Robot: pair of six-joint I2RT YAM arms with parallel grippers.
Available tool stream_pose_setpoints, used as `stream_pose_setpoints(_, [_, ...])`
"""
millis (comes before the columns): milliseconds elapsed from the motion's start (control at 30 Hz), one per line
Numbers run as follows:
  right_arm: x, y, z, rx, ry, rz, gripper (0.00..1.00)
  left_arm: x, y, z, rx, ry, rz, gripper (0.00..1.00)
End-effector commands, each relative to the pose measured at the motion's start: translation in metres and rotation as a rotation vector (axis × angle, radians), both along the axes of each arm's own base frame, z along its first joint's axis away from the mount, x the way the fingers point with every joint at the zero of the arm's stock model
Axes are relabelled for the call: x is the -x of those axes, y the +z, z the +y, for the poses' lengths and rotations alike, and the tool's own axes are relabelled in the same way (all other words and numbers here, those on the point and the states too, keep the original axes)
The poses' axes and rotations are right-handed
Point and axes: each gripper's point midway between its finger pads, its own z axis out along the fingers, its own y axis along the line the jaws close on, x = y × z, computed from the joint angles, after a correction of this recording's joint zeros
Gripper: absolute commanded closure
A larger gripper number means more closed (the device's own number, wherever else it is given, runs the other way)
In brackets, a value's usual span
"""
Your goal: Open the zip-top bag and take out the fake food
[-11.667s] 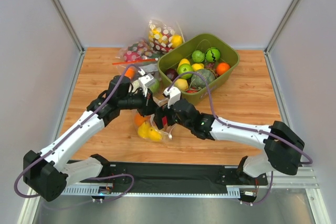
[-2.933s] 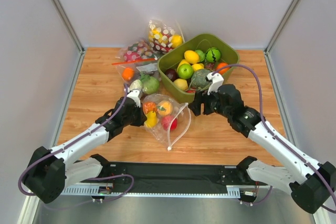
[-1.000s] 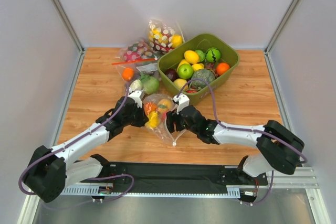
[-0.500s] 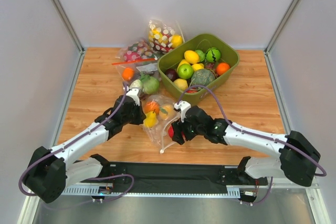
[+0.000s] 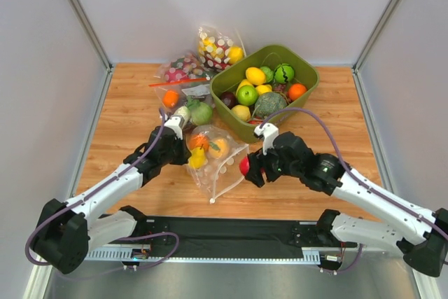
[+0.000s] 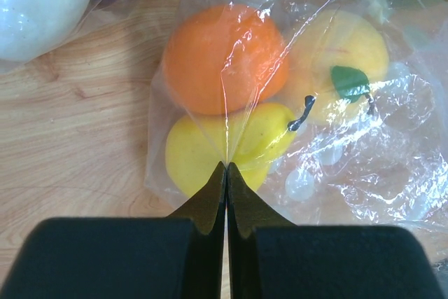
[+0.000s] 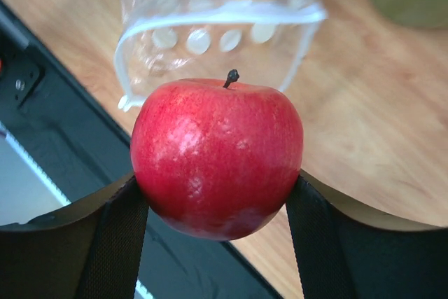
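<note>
The polka-dot zip-top bag (image 5: 222,164) lies on the wood between the arms, its open mouth toward the table's front edge (image 7: 220,19). Inside it are an orange (image 6: 224,57), a yellow pear (image 6: 224,153) and a yellow fruit with a green leaf (image 6: 339,50). My left gripper (image 6: 226,166) is shut on a pinch of the bag's plastic at its far left end (image 5: 183,150). My right gripper (image 7: 218,197) is shut on a red apple (image 7: 218,155), held above the table just right of the bag's mouth (image 5: 246,166).
A green bin (image 5: 306,75) of fake fruit and vegetables stands at the back right. Other filled bags (image 5: 183,75) lie at the back, left of the bin, one with white and green vegetables (image 5: 196,111). A black base rail (image 5: 231,232) runs along the front edge.
My right gripper has drawn back out of the bag to the right with the red apple in it. My left gripper stays shut on the bag, which has shifted slightly.
</note>
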Motion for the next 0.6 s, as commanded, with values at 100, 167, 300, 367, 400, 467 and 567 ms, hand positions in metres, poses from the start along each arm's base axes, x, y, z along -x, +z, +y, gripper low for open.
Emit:
stream_pose_setpoints(100, [-0.071, 0.078, -0.042, -0.056, -0.233, -0.285, 0.7, -0.007, 0.019, -0.001, 0.02, 0.001, -0.053, 1.0])
stream_pose_setpoints(167, [-0.09, 0.093, -0.051, -0.062, -0.277, -0.355, 0.7, -0.005, 0.019, -0.001, 0.024, -0.001, -0.053, 1.0])
stream_pose_setpoints(300, [-0.146, 0.13, -0.073, -0.142, -0.392, -0.449, 0.7, -0.003, 0.02, -0.002, 0.03, -0.016, -0.052, 1.0])
stream_pose_setpoints(367, [-0.169, 0.141, -0.072, -0.171, -0.386, -0.454, 0.69, -0.001, 0.02, -0.004, 0.036, -0.027, -0.049, 1.0])
stream_pose_setpoints(400, [-0.188, 0.148, -0.086, -0.176, -0.433, -0.478, 0.69, -0.001, 0.019, -0.004, 0.036, -0.028, -0.047, 1.0])
stream_pose_setpoints(467, [-0.217, 0.14, -0.091, -0.166, -0.459, -0.452, 0.69, 0.0, 0.019, -0.006, 0.043, -0.034, -0.043, 1.0])
stream_pose_setpoints(567, [-0.257, 0.147, -0.113, -0.186, -0.552, -0.459, 0.7, 0.001, 0.019, -0.009, 0.059, -0.041, -0.036, 1.0])
